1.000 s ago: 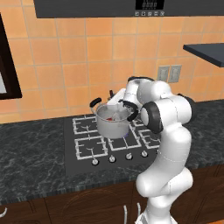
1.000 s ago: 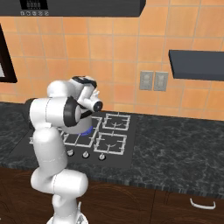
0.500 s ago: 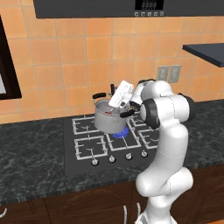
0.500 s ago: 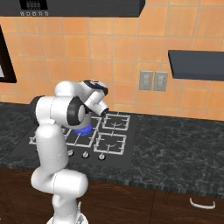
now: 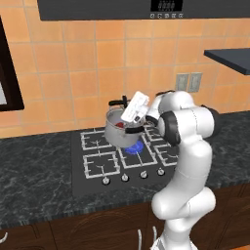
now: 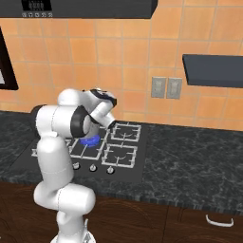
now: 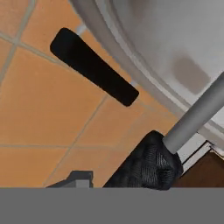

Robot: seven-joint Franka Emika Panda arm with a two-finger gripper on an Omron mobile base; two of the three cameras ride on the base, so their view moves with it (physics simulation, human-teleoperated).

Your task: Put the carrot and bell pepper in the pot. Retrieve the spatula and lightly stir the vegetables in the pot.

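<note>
The kitchen wall is tiled in orange squares, with a dark range hood [image 5: 141, 9] above carrying a small digital panel, a dark shelf [image 6: 212, 70] jutting out on the right, and a pair of grey wall outlets [image 6: 166, 88] between hood and shelf. Below runs a speckled black stone counter [image 5: 34, 171] over brown wooden cabinets [image 6: 156, 220], and set into it is a black cooktop [image 5: 97, 166] with pale grates and a row of knobs along its front edge. The pot [image 5: 120, 130] is over the rear middle burner, tilted toward the arm, with a blue flame [image 5: 134, 148] glowing just beneath its near side (the same blue shows beside the arm in the right base view). Inside the pot a red patch, the bell pepper [image 5: 119, 125], lies against the wall; the carrot cannot be made out. The gripper [image 5: 135, 123] is above the pot's back right rim, and whether its fingers are apart or closed cannot be told. In the hand view a grey rod, the spatula [image 7: 197, 113] handle by its look, runs from the spatula's black grip up toward the pot's steel rim, beside one black pot handle [image 7: 92, 65].
</note>
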